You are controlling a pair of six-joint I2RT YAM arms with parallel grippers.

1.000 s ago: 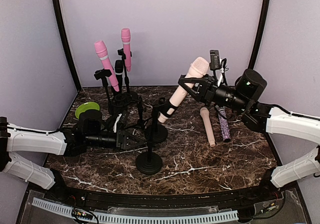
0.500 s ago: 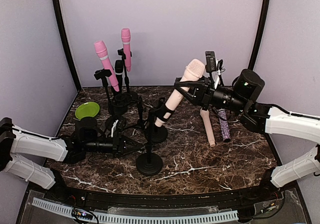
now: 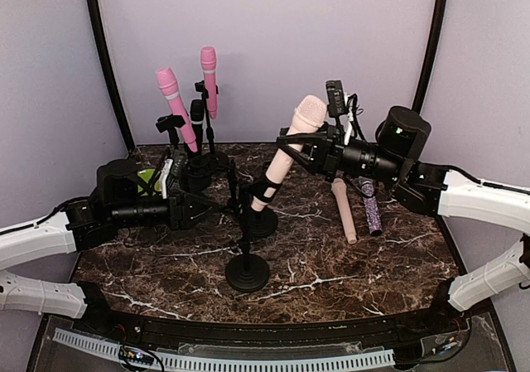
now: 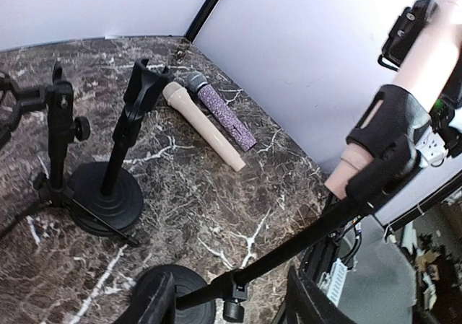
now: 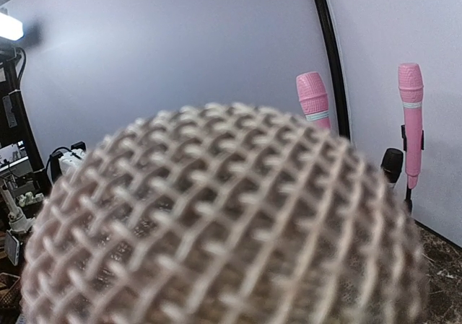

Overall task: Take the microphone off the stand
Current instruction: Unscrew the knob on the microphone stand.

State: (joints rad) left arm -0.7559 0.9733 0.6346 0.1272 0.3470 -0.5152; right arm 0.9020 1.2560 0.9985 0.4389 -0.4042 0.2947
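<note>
A pale beige microphone (image 3: 286, 152) leans up to the right, its lower end in the black clip (image 3: 263, 191) of the front stand (image 3: 247, 271). My right gripper (image 3: 295, 145) is shut on its body just below the head. That mesh head (image 5: 216, 223) fills the right wrist view and hides the fingers. My left gripper (image 3: 214, 210) hangs open to the left of the stand's pole, apart from it. In the left wrist view the pole (image 4: 289, 248) crosses between the spread fingers (image 4: 151, 302), and the microphone's end (image 4: 350, 172) pokes below the clip (image 4: 393, 122).
An empty stand (image 4: 108, 187) rises behind the front one. A beige microphone (image 3: 344, 210) and a purple glitter one (image 3: 370, 209) lie on the marble at the right. Two pink microphones (image 3: 171, 99) (image 3: 209, 74) sit on stands at the back left, beside a green plate (image 3: 139, 180).
My left gripper has let go of the stand's pole, opened, and drawn back up and to the left. The right gripper has carried the microphone's head a little to the left.
</note>
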